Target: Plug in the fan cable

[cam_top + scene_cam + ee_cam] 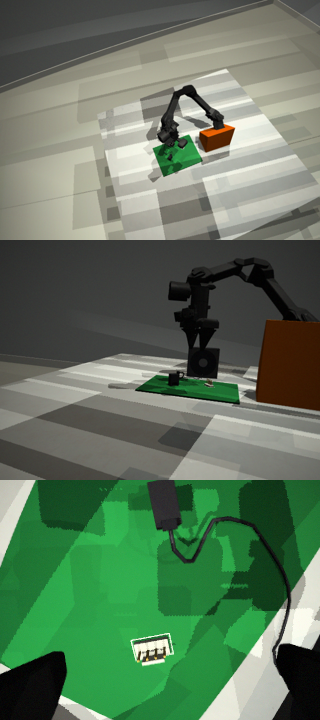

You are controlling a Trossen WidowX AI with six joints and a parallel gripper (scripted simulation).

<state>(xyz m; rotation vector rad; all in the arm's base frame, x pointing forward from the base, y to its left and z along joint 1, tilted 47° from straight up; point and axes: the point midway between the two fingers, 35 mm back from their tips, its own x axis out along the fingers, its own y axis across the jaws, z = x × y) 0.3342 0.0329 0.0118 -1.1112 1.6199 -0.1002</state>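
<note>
Fan plug (170, 157) (173, 379) (164, 502) stands on the green board (189, 157) (155, 385) (100, 605), at left in the exterior view, unmated; its black cable (192, 377) (287, 585) runs right toward the fan (192, 370). Gripper (176, 143) (196, 349) (174, 659): fingers wide apart, nothing held, above the board. Further right, four-pin header (208, 384) (152, 650): pins exposed. Outstanding, in my judgement: grasping, aligning, full seating, release and withdrawal.
</note>
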